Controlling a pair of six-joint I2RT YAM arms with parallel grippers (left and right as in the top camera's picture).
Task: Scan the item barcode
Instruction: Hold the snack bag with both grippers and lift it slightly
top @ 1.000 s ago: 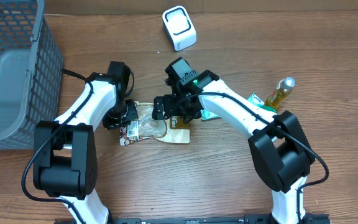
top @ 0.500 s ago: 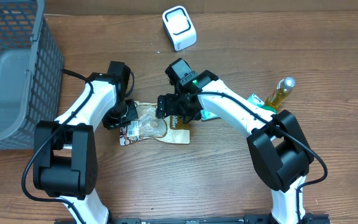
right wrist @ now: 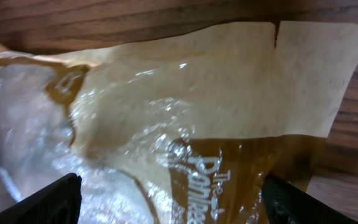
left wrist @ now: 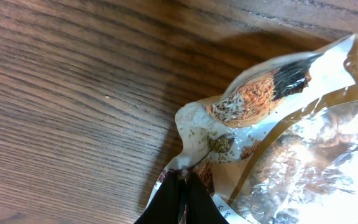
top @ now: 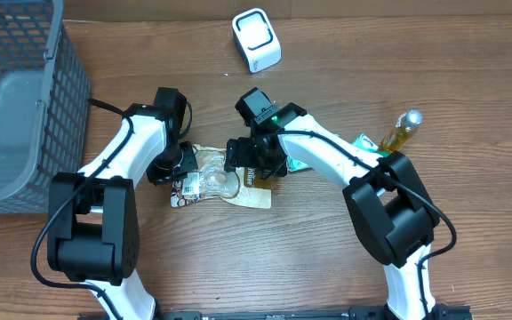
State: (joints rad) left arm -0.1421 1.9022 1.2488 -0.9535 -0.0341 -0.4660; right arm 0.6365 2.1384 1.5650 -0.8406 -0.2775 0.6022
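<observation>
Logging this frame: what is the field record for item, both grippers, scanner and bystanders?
item: clear-and-brown pouch, on the table between the arms
left gripper: shut on pouch edge
right gripper: open, fingers over pouch
scanner: white, far side, apart from pouch
bystanders: grey basket left, bottle right

Left arm [top: 130, 142] and right arm [top: 332, 156] are built from white moulded shells joined by black motor housings [top: 92, 236], bulkiest along the frame's lower edge. A black cable [top: 105, 106] is routed off the left arm, left of centre. A green LED [top: 278, 113] is lit on the right arm's black wrist block. The left gripper fingers [left wrist: 166, 208] are matte black, tapered thin. The right gripper fingers [right wrist: 48, 200] are black, flat-edged, seen in both lower corners.
</observation>
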